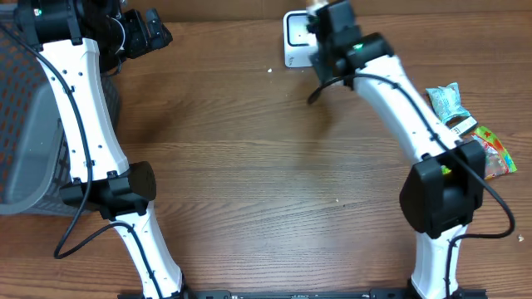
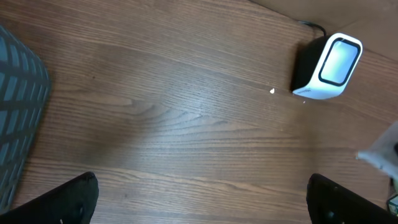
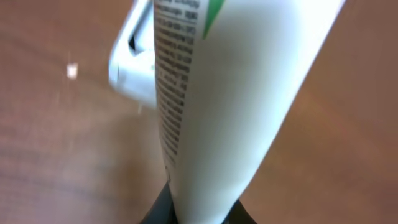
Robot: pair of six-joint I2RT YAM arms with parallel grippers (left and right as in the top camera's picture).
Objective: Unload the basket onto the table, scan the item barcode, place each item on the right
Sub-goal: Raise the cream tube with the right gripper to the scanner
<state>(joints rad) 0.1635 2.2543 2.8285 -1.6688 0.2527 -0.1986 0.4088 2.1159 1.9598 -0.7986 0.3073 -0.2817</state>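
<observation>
We find the right hand [image 1: 326,23] clenched on the tube [image 3: 230,93], held just beside the scanner [image 2: 329,65], its print apparently turned toward it. Pickup is done; we cannot tell whether the barcode has read. The left hand [image 1: 148,31] is released, idle above the counter [image 1: 249,166].

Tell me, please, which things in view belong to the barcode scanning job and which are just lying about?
Part of the job:
- white tube with printed text, gripped by the right gripper
- barcode scanner

Lying about for now:
- grey mesh basket
- teal packet
- orange-green packet
- white speck on the table
</observation>
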